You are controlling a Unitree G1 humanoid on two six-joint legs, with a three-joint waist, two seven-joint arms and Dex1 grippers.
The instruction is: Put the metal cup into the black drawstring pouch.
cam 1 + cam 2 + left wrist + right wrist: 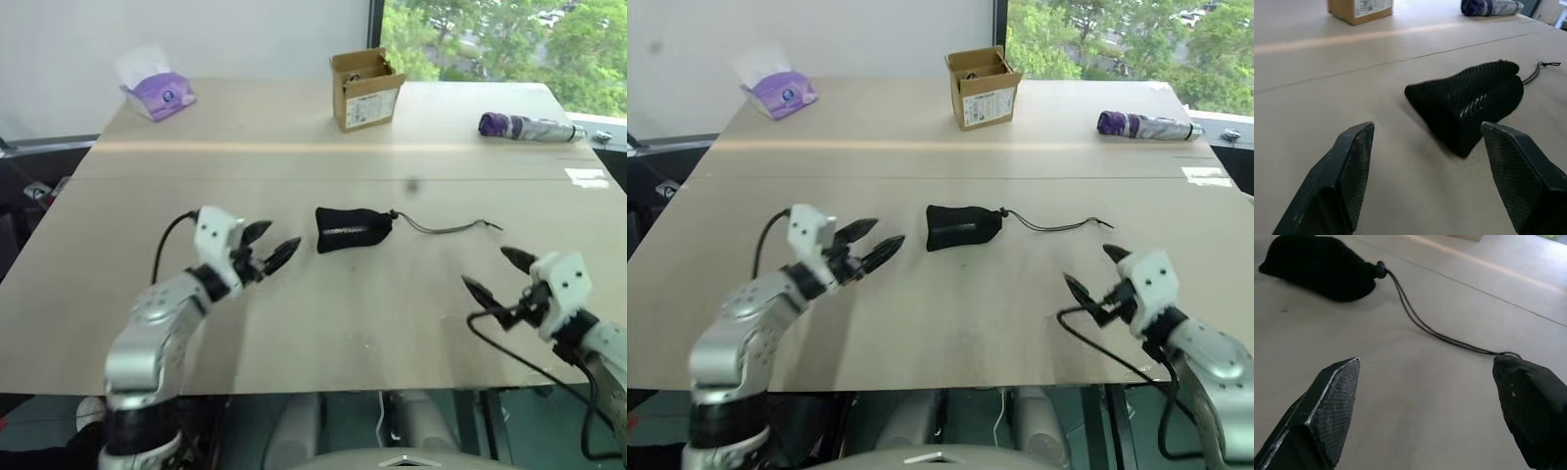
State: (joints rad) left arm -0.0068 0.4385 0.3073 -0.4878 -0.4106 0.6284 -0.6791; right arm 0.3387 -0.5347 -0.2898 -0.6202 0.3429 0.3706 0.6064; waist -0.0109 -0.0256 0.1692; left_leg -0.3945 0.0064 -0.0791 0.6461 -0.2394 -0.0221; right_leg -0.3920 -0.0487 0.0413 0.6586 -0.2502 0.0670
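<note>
The black drawstring pouch point(353, 228) lies on its side in the middle of the wooden table point(323, 323), bulging, its mouth cinched. Its thin cord point(446, 229) trails off to the right. The metal cup is out of view. My left gripper point(279, 240) hovers just left of the pouch, open and empty, pointing at it; the left wrist view has the pouch point(1469, 103) right beyond its fingers. Near the table's front right, my right gripper point(487, 267) is open and empty, below the cord's end point(1425, 328), well apart from the pouch point(1317, 264).
A small open cardboard box point(365, 88) stands at the back centre. A folded purple umbrella point(529, 126) lies at the back right. A purple tissue pack point(157, 93) sits at the back left. A white slip point(588, 177) lies by the right edge.
</note>
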